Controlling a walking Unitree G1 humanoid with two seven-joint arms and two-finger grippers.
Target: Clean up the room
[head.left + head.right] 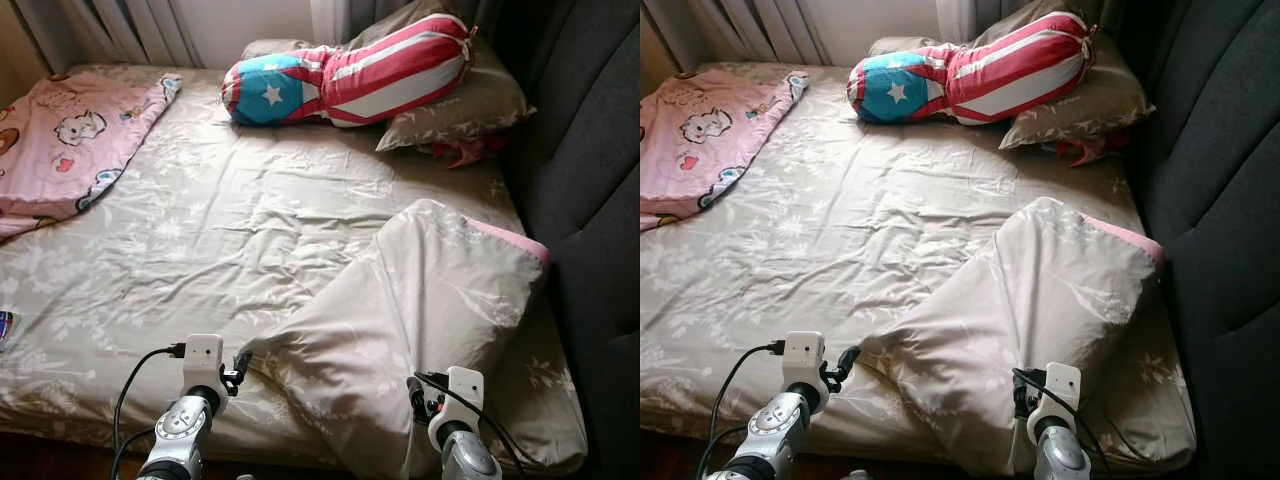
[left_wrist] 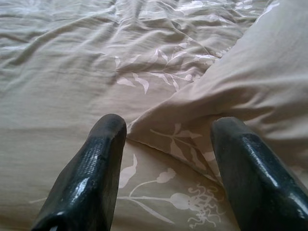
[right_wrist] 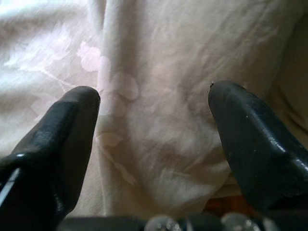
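While both my hands hang released over the near edge of the bed [image 1: 200,250], the main risk I judge is a bad pinch on the folded blanket [image 1: 420,320]: my left hand [image 2: 166,159] has its fingers spread on either side of the blanket's near corner, and if they shut too shallow they could catch the bedsheet [image 2: 62,77] under it as well, dragging both. My right hand [image 3: 154,139], fingers apart too, hovers over the blanket's near hem where it droops off the mattress; a loose grip there may let the cloth slide to the floor. Beyond the blanket, toward the head of the bed, lie a striped star bolster [image 1: 350,75] and a grey pillow [image 1: 470,105] beneath it. Far across from the blanket, a pink cartoon quilt [image 1: 70,145] sits rumpled. Just beside the blanket, the dark padded headboard [image 1: 590,200] would crowd any wide swing
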